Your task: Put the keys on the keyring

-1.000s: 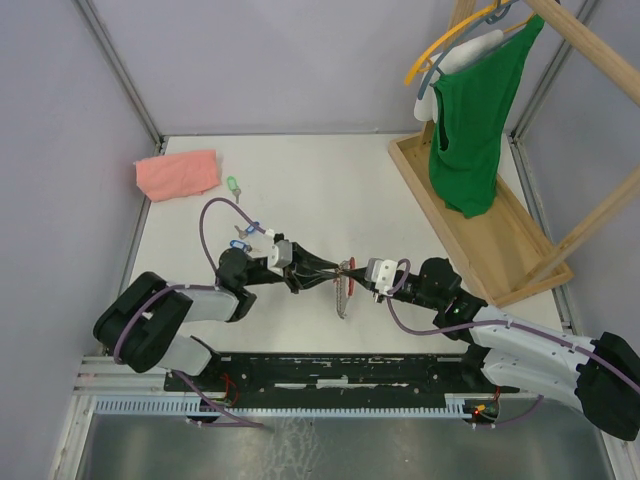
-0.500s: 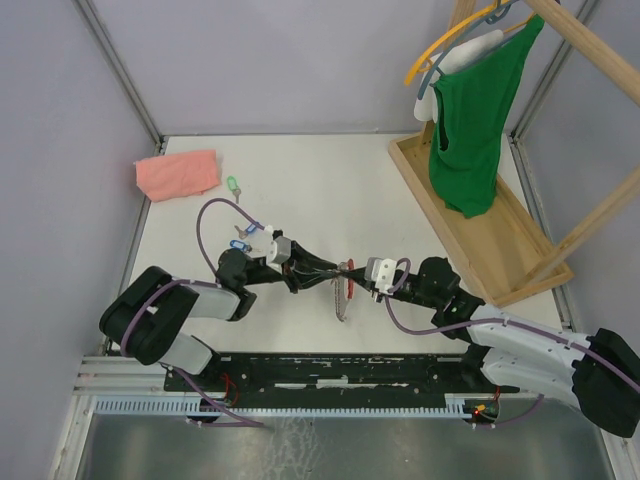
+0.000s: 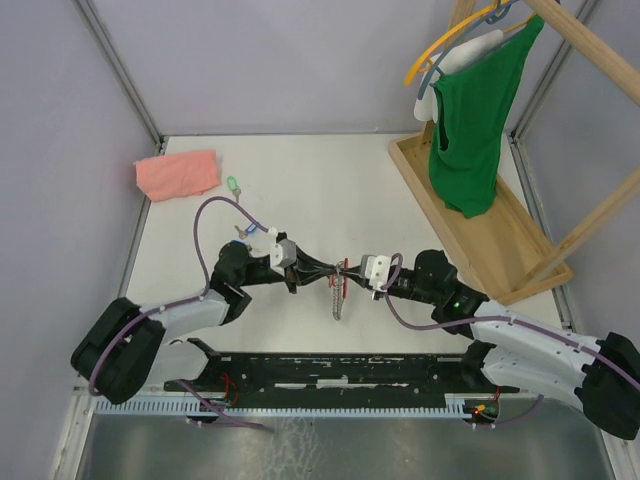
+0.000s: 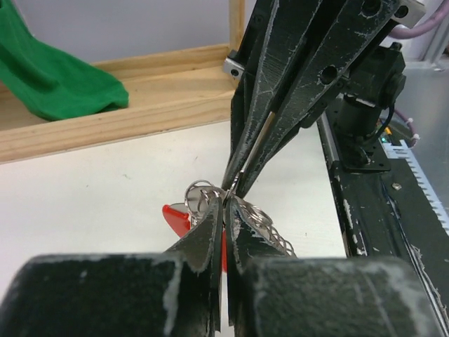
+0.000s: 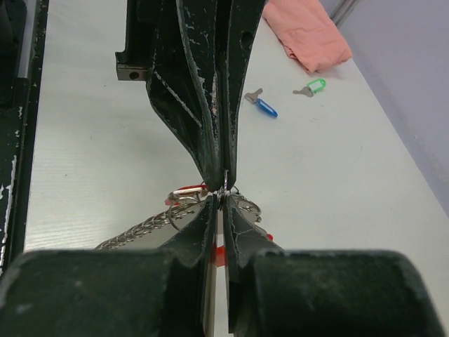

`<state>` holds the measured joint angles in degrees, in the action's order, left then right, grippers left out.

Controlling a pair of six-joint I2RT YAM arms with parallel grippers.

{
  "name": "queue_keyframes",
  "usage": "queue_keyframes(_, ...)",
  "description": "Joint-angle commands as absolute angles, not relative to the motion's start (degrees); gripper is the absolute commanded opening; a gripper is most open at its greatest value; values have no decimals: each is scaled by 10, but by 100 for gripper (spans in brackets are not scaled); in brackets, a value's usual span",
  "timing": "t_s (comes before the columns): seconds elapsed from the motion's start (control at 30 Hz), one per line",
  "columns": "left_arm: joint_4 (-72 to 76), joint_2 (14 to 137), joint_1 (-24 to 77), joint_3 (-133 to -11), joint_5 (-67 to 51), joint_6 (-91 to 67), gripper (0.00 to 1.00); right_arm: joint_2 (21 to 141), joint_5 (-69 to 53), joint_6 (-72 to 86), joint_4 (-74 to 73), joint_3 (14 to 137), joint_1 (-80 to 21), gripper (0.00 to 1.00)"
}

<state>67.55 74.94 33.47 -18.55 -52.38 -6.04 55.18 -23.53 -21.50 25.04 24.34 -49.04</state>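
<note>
Both grippers meet tip to tip above the table's near middle. My left gripper (image 3: 335, 276) (image 4: 226, 201) and my right gripper (image 3: 351, 277) (image 5: 219, 201) are each shut on small metal loops at the top of the keyring (image 3: 339, 298). Its grey chain-like strip hangs below them (image 4: 275, 237) (image 5: 139, 232). A red piece (image 4: 175, 216) (image 5: 188, 189) hangs at the loops; I cannot tell whether it is the band or the red key's tag. A green key (image 3: 232, 185) (image 5: 313, 87) and a blue key (image 3: 243, 231) (image 5: 264, 106) lie on the table at far left.
A pink folded cloth (image 3: 177, 172) (image 5: 309, 35) lies at the far left corner. A wooden rack base (image 3: 474, 232) (image 4: 112, 119) with a green shirt (image 3: 470, 130) on a hanger stands at the right. The left arm's purple cable (image 3: 205, 225) loops over the blue key.
The left arm's shoulder and elbow have swung left and nearer. The joined fingertips have hardly moved. The hanging strip has shifted slightly left.
</note>
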Motion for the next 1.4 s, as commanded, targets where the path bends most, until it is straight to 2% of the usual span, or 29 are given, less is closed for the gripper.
queue_keyframes(0.0,370,652,360,-235,-448,122,3,527,-199,-259,139,314,-489,16)
queue_keyframes(0.07,316,622,363,-243,-428,145,3,529,-196,-273,86,337,-488,22)
queue_keyframes(0.3,129,586,414,-303,-315,239,3,546,-198,-304,-22,403,-489,31)
queue_keyframes(0.6,49,590,464,-352,-240,279,3,615,-254,-333,-91,458,-488,39)
queue_keyframes(0.83,32,588,480,-366,-231,286,3,644,-290,-343,-106,474,-488,40)
queue_keyframes(1.37,52,575,492,-358,-254,291,3,688,-295,-352,-70,470,-488,30)
